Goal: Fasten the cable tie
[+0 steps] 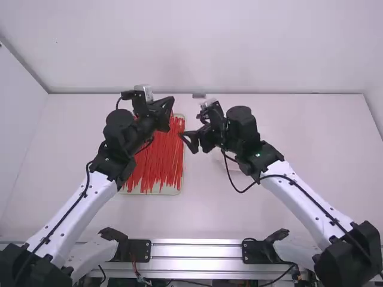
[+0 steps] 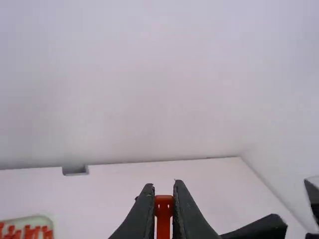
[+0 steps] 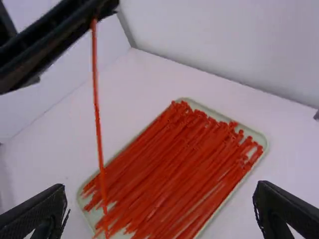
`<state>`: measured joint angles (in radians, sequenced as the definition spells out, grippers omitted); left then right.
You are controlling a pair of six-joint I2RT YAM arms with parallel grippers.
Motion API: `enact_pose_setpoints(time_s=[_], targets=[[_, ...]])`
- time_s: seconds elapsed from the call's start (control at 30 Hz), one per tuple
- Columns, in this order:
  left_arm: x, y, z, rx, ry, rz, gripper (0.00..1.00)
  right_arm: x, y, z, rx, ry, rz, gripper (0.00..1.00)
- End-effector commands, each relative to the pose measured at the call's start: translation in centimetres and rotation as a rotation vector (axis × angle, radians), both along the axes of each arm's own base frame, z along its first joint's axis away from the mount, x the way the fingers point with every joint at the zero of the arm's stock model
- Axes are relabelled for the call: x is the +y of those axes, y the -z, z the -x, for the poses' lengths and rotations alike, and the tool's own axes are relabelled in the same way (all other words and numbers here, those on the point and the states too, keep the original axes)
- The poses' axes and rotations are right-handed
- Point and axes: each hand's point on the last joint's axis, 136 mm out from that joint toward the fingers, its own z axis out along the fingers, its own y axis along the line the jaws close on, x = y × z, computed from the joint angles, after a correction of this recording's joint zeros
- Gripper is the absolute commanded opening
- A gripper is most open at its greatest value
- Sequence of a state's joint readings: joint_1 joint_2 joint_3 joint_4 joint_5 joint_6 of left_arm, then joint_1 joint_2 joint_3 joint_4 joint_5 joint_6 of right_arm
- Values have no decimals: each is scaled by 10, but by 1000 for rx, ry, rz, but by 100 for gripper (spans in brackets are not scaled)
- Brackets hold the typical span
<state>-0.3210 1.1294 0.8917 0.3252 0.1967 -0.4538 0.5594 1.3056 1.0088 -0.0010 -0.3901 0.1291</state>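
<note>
We see the left gripper (image 2: 163, 193) raised above the white table (image 1: 287, 119), closed narrowly on the head end of one thin red plastic cable tie (image 3: 96, 114). Its strap hangs straight down towards the pale green rectangular tray (image 3: 261, 137). The right gripper (image 1: 190, 142) waits near it with its jaws spread wide, holding nothing.

We think the main risk is that the right gripper closes beside the slim hanging strap and misses it, or knocks it swinging. The left fingers may also cover the head's slot, which would block threading. A low reach could snag the loose red ties (image 3: 184, 164) in the tray.

We count one held tie, one tray and two grippers. The heaped ties are too many to count.
</note>
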Motion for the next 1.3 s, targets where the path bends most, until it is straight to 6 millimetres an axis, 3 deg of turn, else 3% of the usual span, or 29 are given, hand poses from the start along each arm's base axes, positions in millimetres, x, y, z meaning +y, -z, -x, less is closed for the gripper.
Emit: enact_pose_setpoints(time_s=[0.0, 0.1, 0.23, 0.37, 0.4, 0.47, 0.57, 0.67, 0.97, 1.17, 1.27], targets=[[-13, -5, 10, -8, 81, 33, 2, 5, -25, 4, -45, -17, -37, 97], [-17, -12, 13, -35, 111, 43, 2, 7, -25, 5, -48, -22, -39, 94], [-19, -19, 15, -30, 122, 104, 2, 7, -25, 5, -48, -22, -39, 82], [-31, -25, 21, -49, 152, 112, 2, 7, -25, 5, -48, -23, -39, 61], [-32, -25, 21, -50, 143, 115, 2, 7, -25, 5, -46, -24, -38, 50], [-31, -24, 19, -46, 113, 116, 2, 8, -23, 6, -41, -32, -39, 40], [-32, -22, 16, -44, 110, 120, 2, 11, -21, 7, -32, -50, -43, 35], [-34, -19, 14, -40, 111, 117, 2, 12, -18, 6, -26, -49, -39, 23], [-31, -13, 8, -44, 92, 80, 2, 12, -14, 6, -16, -49, -32, 23], [-28, -12, 6, -48, 67, 67, 2, 12, -13, 6, -11, -49, -29, 0], [-28, -11, 5, -44, 66, 66, 2, 11, -12, 6, -9, -48, -27, 0]])
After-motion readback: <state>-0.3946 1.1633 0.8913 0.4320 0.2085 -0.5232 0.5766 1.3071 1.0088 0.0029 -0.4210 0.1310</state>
